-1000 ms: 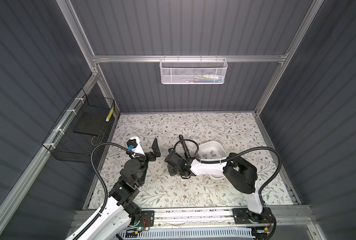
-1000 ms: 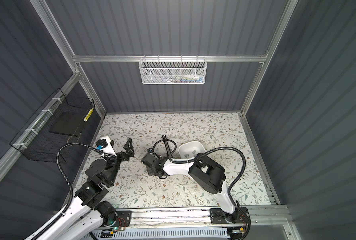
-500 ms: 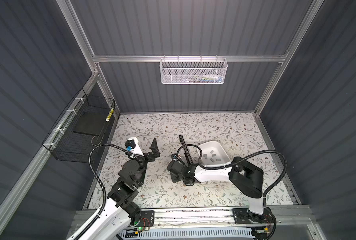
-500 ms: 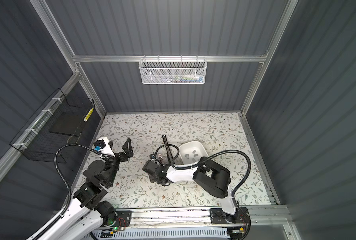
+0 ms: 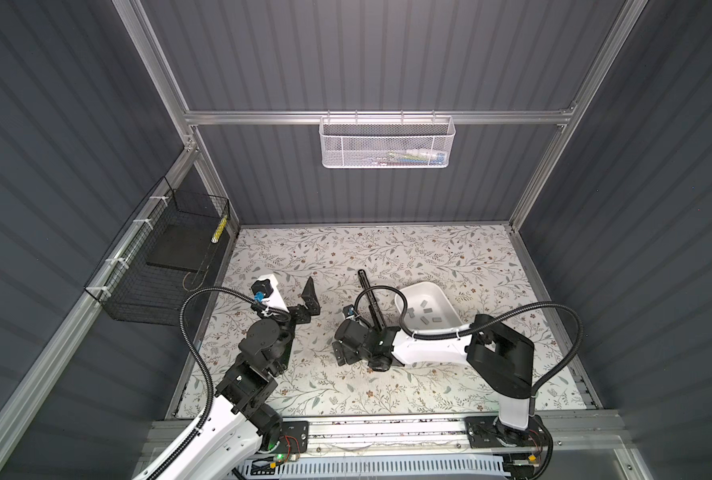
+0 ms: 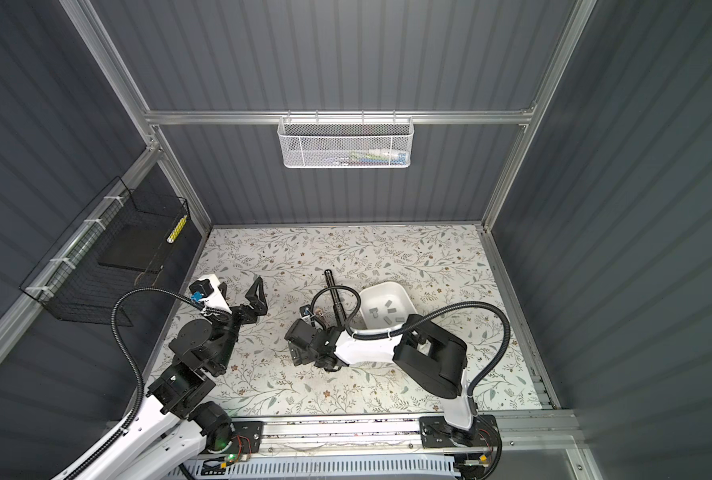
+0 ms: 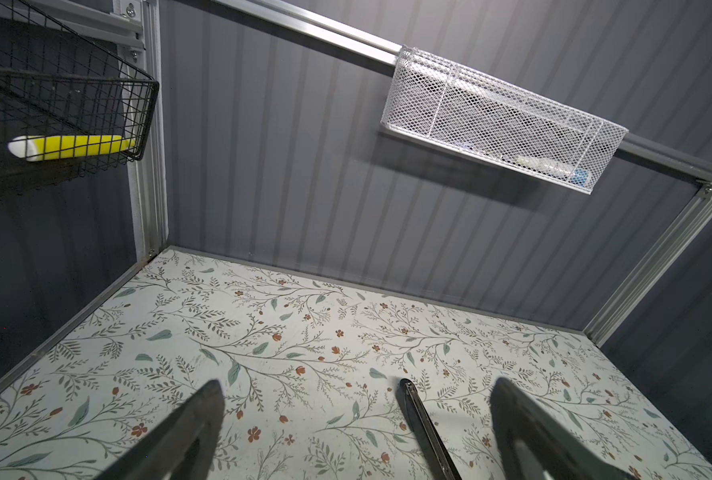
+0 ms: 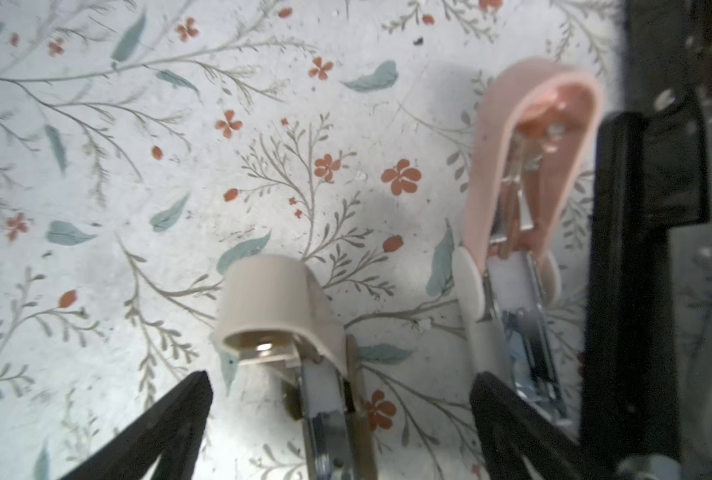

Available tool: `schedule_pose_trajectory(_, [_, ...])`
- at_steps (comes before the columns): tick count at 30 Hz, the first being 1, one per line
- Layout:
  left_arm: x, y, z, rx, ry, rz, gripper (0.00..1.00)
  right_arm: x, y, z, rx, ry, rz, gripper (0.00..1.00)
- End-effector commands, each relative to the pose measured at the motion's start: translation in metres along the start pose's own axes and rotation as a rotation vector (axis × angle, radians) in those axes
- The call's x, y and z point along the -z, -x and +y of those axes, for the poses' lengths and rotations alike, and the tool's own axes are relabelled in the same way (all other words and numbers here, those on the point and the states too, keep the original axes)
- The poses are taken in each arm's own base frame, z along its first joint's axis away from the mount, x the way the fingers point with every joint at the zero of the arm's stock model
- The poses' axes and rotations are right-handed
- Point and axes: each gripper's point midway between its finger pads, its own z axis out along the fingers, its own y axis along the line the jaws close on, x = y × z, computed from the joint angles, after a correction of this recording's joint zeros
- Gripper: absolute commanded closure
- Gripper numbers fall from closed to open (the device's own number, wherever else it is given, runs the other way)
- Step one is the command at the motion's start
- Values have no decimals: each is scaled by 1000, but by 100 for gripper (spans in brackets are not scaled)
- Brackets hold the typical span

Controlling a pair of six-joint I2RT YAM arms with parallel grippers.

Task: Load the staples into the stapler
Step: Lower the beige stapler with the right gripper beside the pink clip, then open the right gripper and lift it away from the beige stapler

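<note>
The staples [image 5: 435,320] lie loose on the floor of the white tray [image 5: 448,303], a handful of small grey strips, none yet lifted out. Just beside the tray's left rim in both top views runs a thin black bar [image 5: 364,280]. Past that bar from the tray, and a little nearer the front, the right gripper [image 8: 340,374] points down at the mat [image 5: 387,253] with its jaws spread wide, grasping nothing. Its wrist view shows the stapler [image 8: 520,249] straight beneath: pink lid folded back flat, the metal channel bared, and alongside it a cream-capped piece [image 8: 271,303] on its own metal rail (whether that piece belongs to the same stapler cannot be told from here). The left gripper [image 7: 356,384] hangs well apart from the tray, beyond the bar, jaws likewise wide and empty, aimed toward the back wall. Judging from this, the opening of the stapler looks done and the step in hand is the fetch: the right arm is free and nearest the tray. That move calls for a low, square pinch on a single strip, which is thin, lies flat against the tray floor and would likely slide or tip under a careless touch. The strip then has to be carried from the tray and laid in line with the bared channel before the lid is shut
</note>
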Motion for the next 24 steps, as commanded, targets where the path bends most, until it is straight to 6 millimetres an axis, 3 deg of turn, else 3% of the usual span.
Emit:
schedule_pose_trajectory(1, [0, 11, -1, 18, 7, -20, 0, 26, 15, 5, 9, 43, -46, 1])
schedule_pose_trajectory(8, [-1, 10, -2, 16, 7, -18, 0, 52, 30, 0, 33, 42, -90, 1])
schedule_pose_trajectory(17, [-6, 6, -6, 4, -4, 1, 0, 64, 43, -34, 31, -41, -129, 1])
schedule_pose_trajectory(21, [-20, -4, -18, -10, -17, 58, 0, 83, 58, -59, -23, -85, -205, 1])
schedule_pose_trajectory(24, [-46, -19, -31, -42, -32, 148, 0, 103, 67, -82, 2, -169, -278, 1])
